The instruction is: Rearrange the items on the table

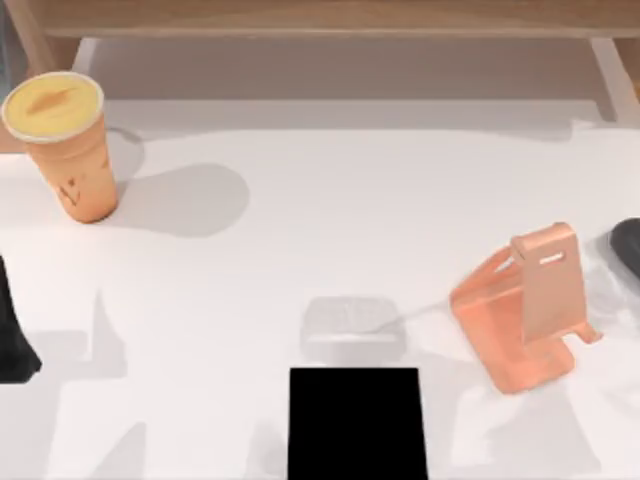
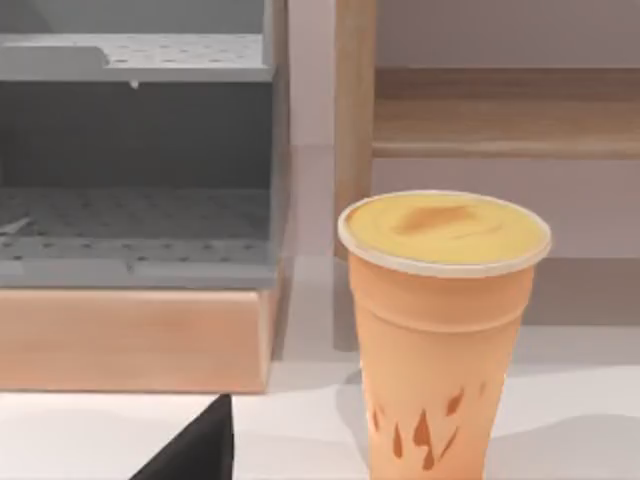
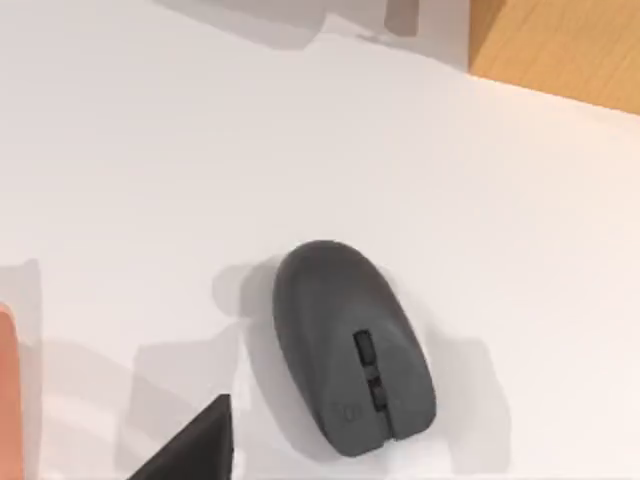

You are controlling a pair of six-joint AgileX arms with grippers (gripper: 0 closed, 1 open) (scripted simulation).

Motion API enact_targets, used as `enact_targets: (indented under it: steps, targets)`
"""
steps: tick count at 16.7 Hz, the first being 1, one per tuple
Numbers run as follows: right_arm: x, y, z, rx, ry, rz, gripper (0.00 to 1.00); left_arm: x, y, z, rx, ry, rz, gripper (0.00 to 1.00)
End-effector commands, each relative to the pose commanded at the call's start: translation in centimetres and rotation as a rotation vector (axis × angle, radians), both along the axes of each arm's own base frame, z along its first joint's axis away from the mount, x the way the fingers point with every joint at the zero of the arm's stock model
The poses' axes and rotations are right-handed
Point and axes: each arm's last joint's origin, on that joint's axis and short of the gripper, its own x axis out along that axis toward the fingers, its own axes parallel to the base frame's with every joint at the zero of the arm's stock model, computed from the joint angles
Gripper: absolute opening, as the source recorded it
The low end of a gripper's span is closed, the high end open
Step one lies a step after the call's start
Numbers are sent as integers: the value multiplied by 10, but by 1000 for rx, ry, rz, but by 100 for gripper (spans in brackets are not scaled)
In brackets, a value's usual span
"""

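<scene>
Cup (image 1: 68, 145): upright, far left of worktop (image 1: 300, 230).
Mouse (image 3: 350, 345): right edge, beside stand (image 1: 525, 310).
Pad (image 1: 357, 423): near edge, centre.
Tools: state I cannot tell.

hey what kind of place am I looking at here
Probably a simulated desk workspace: a white table holding a computer mouse, a phone stand, a black pad and an open orange cup.

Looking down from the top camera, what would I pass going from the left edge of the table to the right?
Left arm at the edge → orange cup → black pad → salmon phone stand → dark mouse at the right edge.
</scene>
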Motion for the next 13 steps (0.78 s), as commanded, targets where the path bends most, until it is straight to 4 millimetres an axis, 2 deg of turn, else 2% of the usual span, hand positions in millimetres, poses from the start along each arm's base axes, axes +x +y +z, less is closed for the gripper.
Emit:
enact_targets:
  steps: [2,5,9,13]
  targets:
    - [33,0,9,-39,159,31,100,0,0,0,0,0,0,100]
    - [88,-1,8,-84,388,89,100,0,0,0,0,0,0,100]
    - [155,-2,-13,-122,651,175,100,0,0,0,0,0,0,100]
    - [200,-3,-43,-137,840,248,100,0,0,0,0,0,0,100]
